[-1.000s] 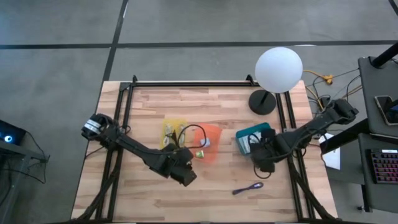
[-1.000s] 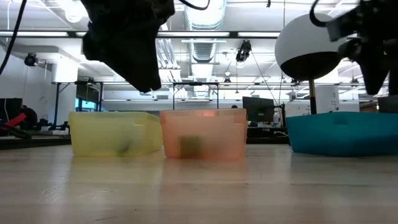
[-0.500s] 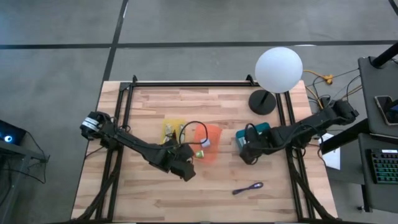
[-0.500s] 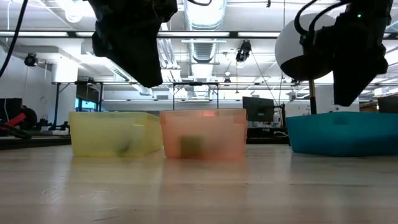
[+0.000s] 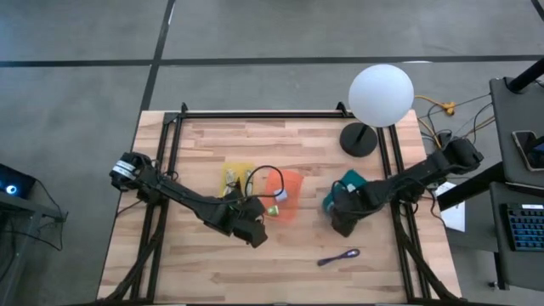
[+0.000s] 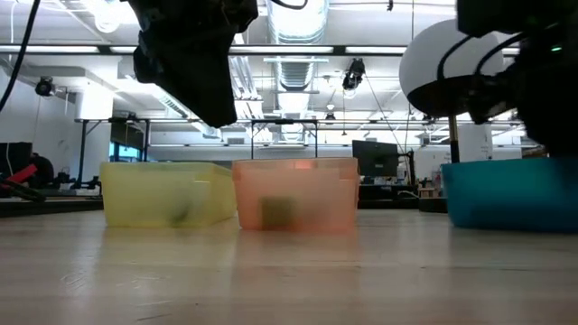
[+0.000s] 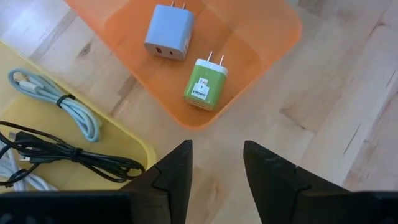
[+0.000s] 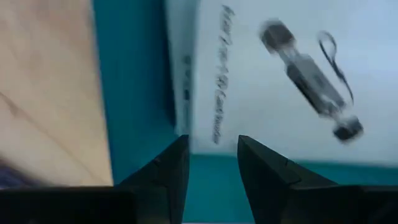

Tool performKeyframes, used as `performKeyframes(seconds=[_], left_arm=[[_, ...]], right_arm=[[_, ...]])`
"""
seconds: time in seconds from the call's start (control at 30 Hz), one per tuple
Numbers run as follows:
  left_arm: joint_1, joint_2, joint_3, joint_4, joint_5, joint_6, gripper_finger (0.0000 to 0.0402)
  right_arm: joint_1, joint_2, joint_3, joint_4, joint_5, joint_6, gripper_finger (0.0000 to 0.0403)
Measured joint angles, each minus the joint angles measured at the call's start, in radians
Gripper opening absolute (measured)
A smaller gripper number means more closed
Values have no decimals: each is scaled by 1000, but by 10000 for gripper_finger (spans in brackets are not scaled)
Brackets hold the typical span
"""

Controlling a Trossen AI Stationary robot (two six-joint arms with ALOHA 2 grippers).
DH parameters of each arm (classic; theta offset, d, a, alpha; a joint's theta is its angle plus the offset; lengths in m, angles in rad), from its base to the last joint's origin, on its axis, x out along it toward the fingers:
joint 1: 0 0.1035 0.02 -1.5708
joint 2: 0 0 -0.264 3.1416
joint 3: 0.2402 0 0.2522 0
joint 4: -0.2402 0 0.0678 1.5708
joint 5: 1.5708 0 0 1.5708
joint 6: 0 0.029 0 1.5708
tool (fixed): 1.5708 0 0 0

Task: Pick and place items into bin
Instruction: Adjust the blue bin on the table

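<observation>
Teal plastic bin [image 5: 350,185] centre-right | right gripper [image 8: 211,163] spread, empty over it | we'd lower it into the bin, close there | left gripper [image 7: 216,165] spread, idle

Purple cable [image 5: 338,256] (loose) on bare wood

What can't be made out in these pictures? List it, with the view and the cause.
- Teal bin: high view, the right gripper and arm cover most of it; contents hidden there.
- White packet in the teal bin: right wrist view, print too blurred to read.
- Purple item on the table: high view, too small to identify.
- Yellow bin: low view, its cloudy wall hides the contents.
</observation>
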Motion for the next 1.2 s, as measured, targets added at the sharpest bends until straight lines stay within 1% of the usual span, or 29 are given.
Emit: performKeyframes(seconds=[0.07,0.17,0.23,0.37,0.47,0.53,0.67,0.8,0.9,1.03,1.13,1.2], left_arm=[[0,0,0,1,0,0,129],[0,0,0,3,0,0,129],[0,1,0,3,0,0,129],[3,1,0,3,-9,17,129],[6,1,0,4,-16,45,129],[8,1,0,3,-17,56,129],[10,2,0,3,-6,58,129],[10,2,0,3,3,58,129],[11,2,0,3,4,65,129],[11,2,-1,2,4,88,129],[13,2,-1,2,4,90,129],[16,2,-1,3,5,90,129]], right_arm=[[28,-7,3,-51,-13,16,123],[84,-32,22,-164,12,77,123],[130,-50,35,-229,66,134,123],[190,-84,63,-330,196,310,123],[211,-86,69,-437,232,427,123],[216,-86,69,-500,228,487,123],[211,-99,62,-579,179,630,120],[185,-153,34,-596,122,758,94],[163,-213,-7,-594,81,801,64],[138,-292,-52,-570,75,829,29],[119,-315,-53,-568,96,856,12],[104,-321,-53,-569,108,870,10]])
